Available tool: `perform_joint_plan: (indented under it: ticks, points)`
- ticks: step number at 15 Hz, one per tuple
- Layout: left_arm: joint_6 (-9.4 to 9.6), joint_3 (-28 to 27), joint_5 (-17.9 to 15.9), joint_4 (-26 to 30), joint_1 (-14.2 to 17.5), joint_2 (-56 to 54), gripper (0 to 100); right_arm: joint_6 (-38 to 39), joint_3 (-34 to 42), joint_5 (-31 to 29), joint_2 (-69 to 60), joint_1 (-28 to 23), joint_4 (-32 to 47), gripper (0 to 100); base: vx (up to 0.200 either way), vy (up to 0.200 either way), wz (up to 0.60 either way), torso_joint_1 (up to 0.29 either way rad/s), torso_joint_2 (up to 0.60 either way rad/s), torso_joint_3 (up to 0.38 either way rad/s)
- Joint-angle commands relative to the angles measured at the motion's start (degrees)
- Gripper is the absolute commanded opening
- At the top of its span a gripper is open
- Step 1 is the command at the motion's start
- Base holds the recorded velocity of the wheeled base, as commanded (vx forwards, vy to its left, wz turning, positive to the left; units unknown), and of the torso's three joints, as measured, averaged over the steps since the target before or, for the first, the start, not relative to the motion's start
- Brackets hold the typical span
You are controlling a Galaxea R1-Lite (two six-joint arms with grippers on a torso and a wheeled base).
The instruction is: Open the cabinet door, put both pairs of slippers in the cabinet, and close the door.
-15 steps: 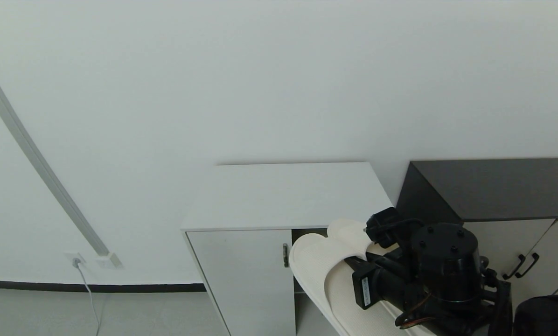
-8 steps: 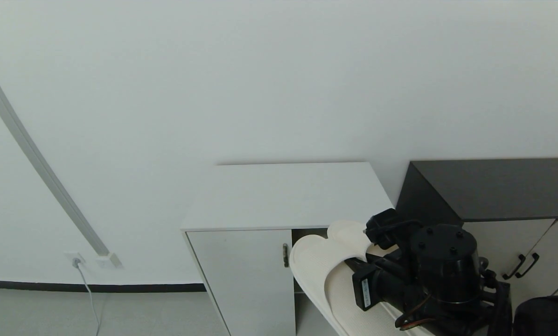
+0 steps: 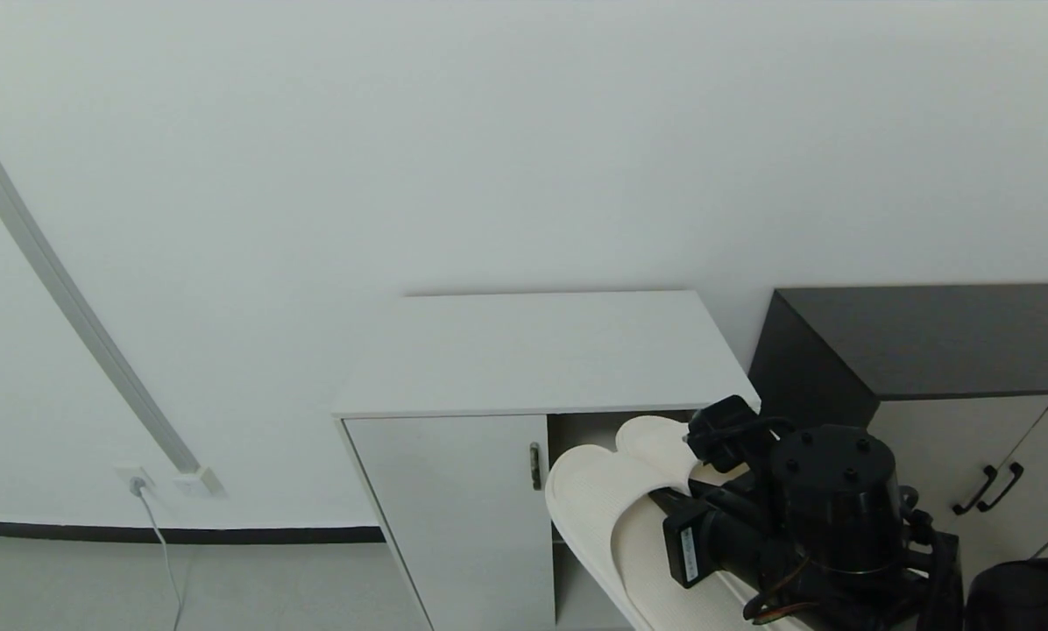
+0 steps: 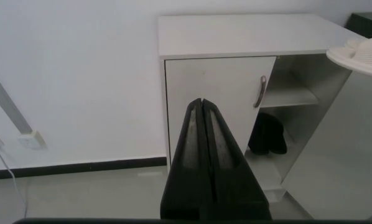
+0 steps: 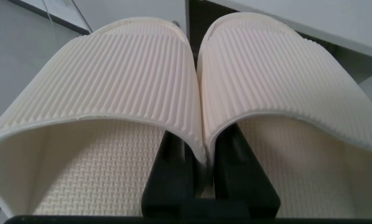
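Observation:
A white cabinet stands against the wall, its left door closed and its right side open. My right gripper is shut on a pair of cream ribbed slippers, held side by side just in front of the opening. In the right wrist view, the gripper pinches the inner edges of both cream slippers. My left gripper hangs shut and empty, well back from the cabinet. A dark pair of slippers lies inside, under a shelf.
A black-topped cabinet with dark handles stands right of the white one. A wall socket with a cable and a slanted cable duct are on the wall at the left. Bare floor lies in front.
The head view has shifted a little, so the cabinet sits higher and more of its opening shows. The cream slippers stay in my right gripper.

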Motion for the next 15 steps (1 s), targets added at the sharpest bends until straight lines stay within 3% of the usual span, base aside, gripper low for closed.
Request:
perform_joint_plan:
  ticks: [1, 15]
  points:
    - [-0.11, 0.01, 0.0, 0.0, 0.0, 0.07, 0, 0.01, 0.12, 0.01, 0.16, 0.03, -0.02, 0, 0.0, 0.0, 0.0, -0.159, 0.35, 0.193]
    - [-0.11, 0.01, 0.0, 0.0, 0.0, 0.07, 0, 0.01, 1.0, 0.18, 0.43, 0.21, -0.02, 0, 0.0, 0.0, 0.0, -0.181, 0.42, 0.238]
